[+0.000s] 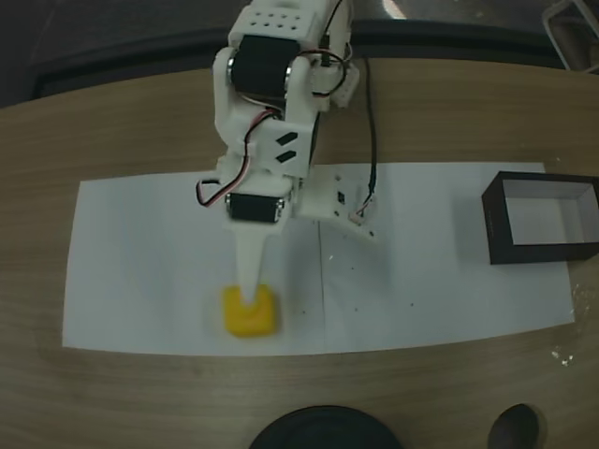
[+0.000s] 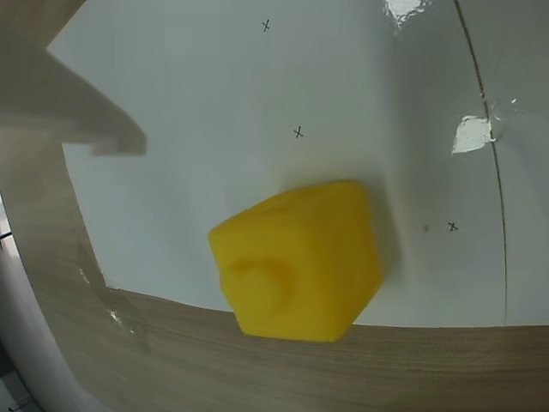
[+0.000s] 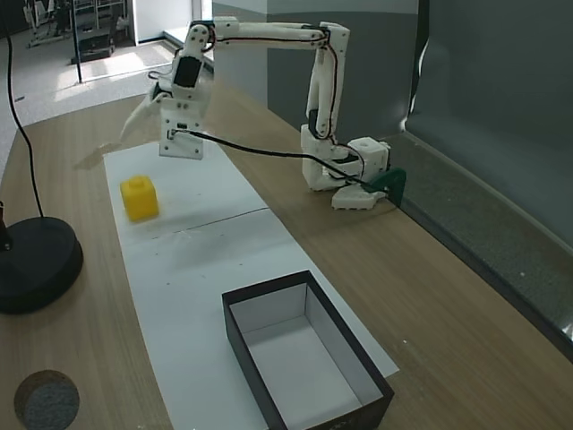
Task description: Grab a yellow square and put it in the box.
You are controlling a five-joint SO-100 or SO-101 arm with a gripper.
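White paper (image 3: 206, 260) over wooden table (image 3: 430, 296)

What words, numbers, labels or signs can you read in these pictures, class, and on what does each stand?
No words, brands or numbers can be read.
"x": small pen crosses on the white paper sheet, wrist view.
Small bright yellow cube-like block: a raised round bump on one face, no lettering.
Black-walled rectangular box with pale interior: no label seen.
White robot arm: none legible.

No writing or brand anywhere I can read, just small pencilled x marks (image 2: 298, 132) dotted across the white paper sheet (image 2: 214, 103) in the wrist view.
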